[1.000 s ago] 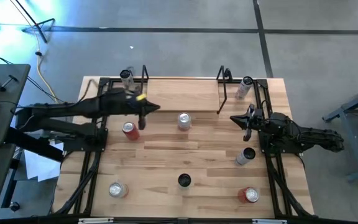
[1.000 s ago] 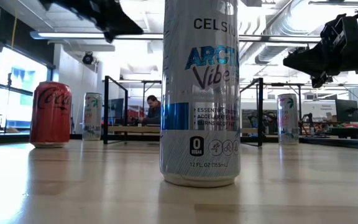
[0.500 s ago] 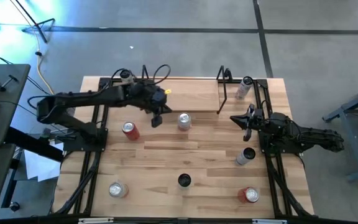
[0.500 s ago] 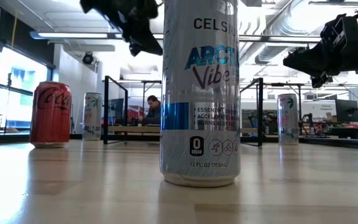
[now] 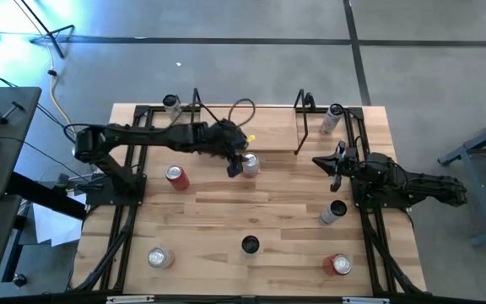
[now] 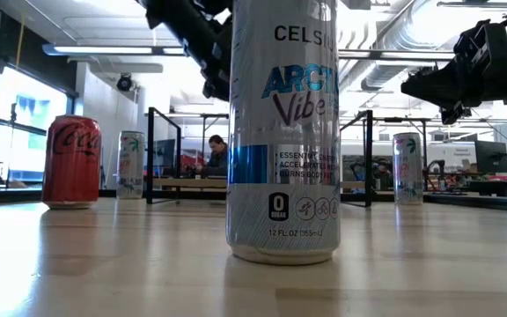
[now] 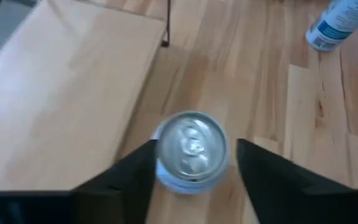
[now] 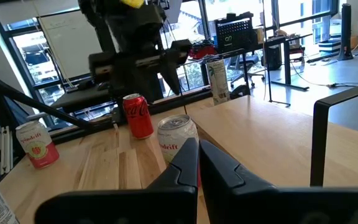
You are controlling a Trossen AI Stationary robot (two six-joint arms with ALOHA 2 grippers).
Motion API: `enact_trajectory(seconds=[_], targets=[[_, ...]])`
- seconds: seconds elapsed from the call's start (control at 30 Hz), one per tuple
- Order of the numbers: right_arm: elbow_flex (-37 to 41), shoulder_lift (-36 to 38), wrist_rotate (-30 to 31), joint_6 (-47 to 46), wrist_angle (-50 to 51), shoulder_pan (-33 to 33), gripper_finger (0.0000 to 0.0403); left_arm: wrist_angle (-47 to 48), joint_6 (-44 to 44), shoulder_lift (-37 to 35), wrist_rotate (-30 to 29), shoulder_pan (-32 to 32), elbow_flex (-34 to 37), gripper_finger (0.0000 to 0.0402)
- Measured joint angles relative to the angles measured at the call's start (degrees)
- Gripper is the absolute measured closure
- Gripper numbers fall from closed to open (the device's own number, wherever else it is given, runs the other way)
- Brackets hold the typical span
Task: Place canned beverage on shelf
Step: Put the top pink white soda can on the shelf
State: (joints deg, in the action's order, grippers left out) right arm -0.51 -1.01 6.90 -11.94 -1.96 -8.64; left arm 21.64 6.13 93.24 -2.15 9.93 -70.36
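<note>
Jaws of the left gripper [image 7: 193, 163] are spread wide over a silver can [image 5: 250, 164], not touching it.

Seen from the left wrist, a dark finger sits on each side of the can top, with a gap on both sides. This can stands upright on the desk [image 5: 226, 215], just beside the front edge of the shelf [image 5: 260, 127]. The right gripper [image 8: 198, 155] hangs over the right side of the desk, its jaws pressed together and holding nothing. A red can [image 5: 175, 176] stands near the left arm.
</note>
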Motion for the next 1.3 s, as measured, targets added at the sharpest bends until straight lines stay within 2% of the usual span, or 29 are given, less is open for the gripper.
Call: enact_trajectory(seconds=[0.13,0.3,0.57,0.87,1.17,1.3], targets=[[0.0,-0.1,0.0,0.0,0.0,0.0,0.0402,-0.1,1.2,2.5,-3.1,-2.0,-2.1,0.0114],[0.0,-0.1,0.0,0.0,0.0,0.0,0.0402,-0.1,1.2,5.6,-4.5,-1.9,-3.3,0.0093],[0.0,-0.1,0.0,0.0,0.0,0.0,0.0402,-1.1,2.3,9.2,-4.8,-0.2,-3.3,0.0093],[0.0,-0.1,0.0,0.0,0.0,0.0,0.0402,-1.7,1.3,10.2,-4.5,-0.1,-3.4,0.0096],[0.0,-0.1,0.0,0.0,0.0,0.0,0.0402,0.1,-1.7,10.1,-2.6,0.6,-3.5,0.0157],[0.0,-0.1,0.0,0.0,0.0,0.0,0.0402,1.2,-4.5,9.0,-2.6,0.7,-3.3,0.0162]])
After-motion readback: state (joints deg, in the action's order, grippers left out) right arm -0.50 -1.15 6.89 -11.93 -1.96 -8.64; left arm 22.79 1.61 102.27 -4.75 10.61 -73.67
